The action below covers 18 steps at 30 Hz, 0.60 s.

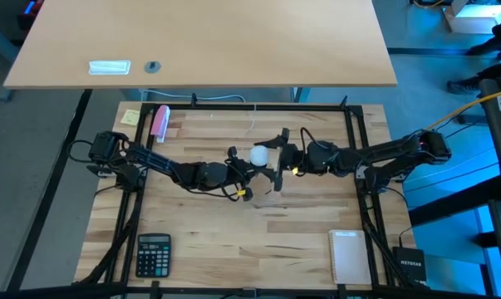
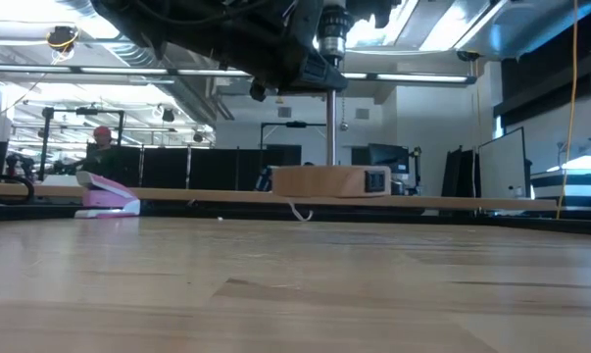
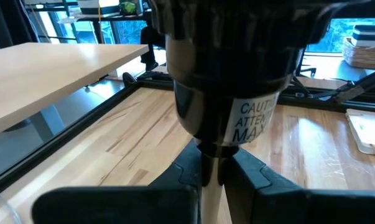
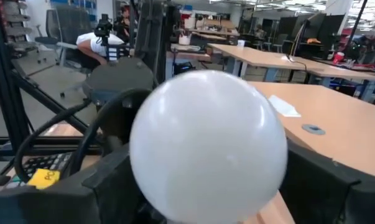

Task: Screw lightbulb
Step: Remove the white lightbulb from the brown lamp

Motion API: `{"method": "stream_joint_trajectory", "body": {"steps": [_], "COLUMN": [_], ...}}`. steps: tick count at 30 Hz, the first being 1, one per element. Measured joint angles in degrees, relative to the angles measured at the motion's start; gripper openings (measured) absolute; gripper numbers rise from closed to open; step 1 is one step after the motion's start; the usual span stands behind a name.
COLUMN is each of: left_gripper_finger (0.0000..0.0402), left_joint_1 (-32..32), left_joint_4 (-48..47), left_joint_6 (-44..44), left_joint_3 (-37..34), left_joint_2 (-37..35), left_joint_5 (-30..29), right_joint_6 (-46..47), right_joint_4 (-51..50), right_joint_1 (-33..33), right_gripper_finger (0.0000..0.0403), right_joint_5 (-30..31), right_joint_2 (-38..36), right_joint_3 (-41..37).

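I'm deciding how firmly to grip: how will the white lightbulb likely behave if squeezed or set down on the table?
The lightbulb has a smooth, round frosted globe, so it probably slips easily between fingers. It looks thin-walled and hollow, likely light and fragile under a hard squeeze. Set loose on the flat wooden table, its round shape would probably roll.

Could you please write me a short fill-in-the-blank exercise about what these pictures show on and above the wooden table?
1. The small white frosted lightbulb sits between the fingers of the ____ tool.
2. The left tool is shut on a black ____.
3. The black calculator lies nearer the ____ arm.
4. The stapler by the yellow sticky note is ____ in colour.

Missing words: right; socket; left; pink
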Motion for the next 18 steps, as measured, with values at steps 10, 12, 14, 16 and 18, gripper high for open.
{"method": "stream_joint_trajectory", "body": {"steps": [10,12,14,16,18], "left_gripper_finger": [0.0027,0.0027,0.0027,0.0027,0.0027], "left_joint_1": [-0.11,-0.52,-1.13,-1.77,-2.34], "left_joint_4": [-0.17,0.01,0.01,0.01,0.16], "left_joint_6": [-0.43,-0.31,-0.07,0.35,0.64], "left_joint_3": [0.0,0.0,0.0,0.0,0.0], "left_joint_2": [0.0,0.0,-0.17,-0.94,-1.83], "left_joint_5": [0.57,0.57,0.8,2.0,3.12], "right_joint_6": [-0.51,-0.84,-0.09,0.14,0.15], "right_joint_4": [-0.21,-0.2,-1.19,-2.39,-3.62], "right_joint_1": [0.0,0.0,0.0,-0.02,-0.02], "right_gripper_finger": [0.0254,0.0254,0.0254,0.0254,0.0254], "right_joint_5": [0.05,-1.06,-4.26,-7.73,-10.88], "right_joint_2": [-0.1,-0.13,-0.24,-0.36,-0.54], "right_joint_3": [0.0,0.01,0.62,1.69,3.07]}}
